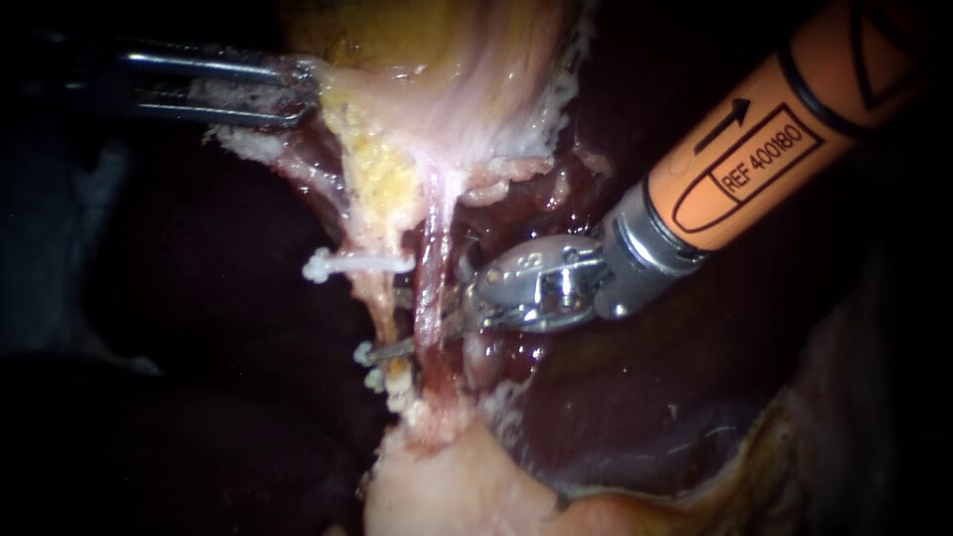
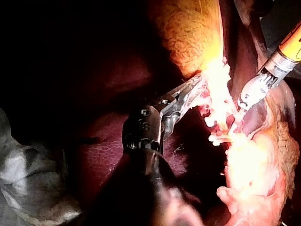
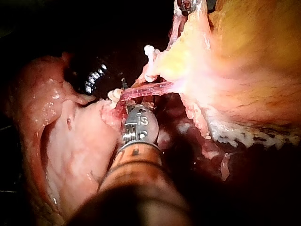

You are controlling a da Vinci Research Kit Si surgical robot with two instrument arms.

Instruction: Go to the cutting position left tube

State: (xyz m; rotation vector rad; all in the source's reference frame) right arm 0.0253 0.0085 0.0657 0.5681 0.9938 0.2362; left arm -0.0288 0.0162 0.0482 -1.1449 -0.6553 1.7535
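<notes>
- Where the gallbladder narrows downward in the endoscope view, two strands run side by side: the left tube, pale and yellowish, and a pink tube just beside it
- A white upper clip sits across the left tube, its end sticking out to the side, and the lower clips sit further down the same strand
- The right instrument comes in from the upper right on an orange shaft, with its steel wrist over the dark liver
- Its jaws stand apart: one thin blade crosses the pink tube low down and reaches the left tube near the lower clips, and the other lies higher
- The stretch of left tube between the upper and lower clips lies in that gap; whether either blade touches it cannot be told
- In the right wrist view, the pink tube runs across, just past the tip
- The left instrument comes in from the upper left, its jaws clamped on the gallbladder's ragged edge, holding it taut
</notes>
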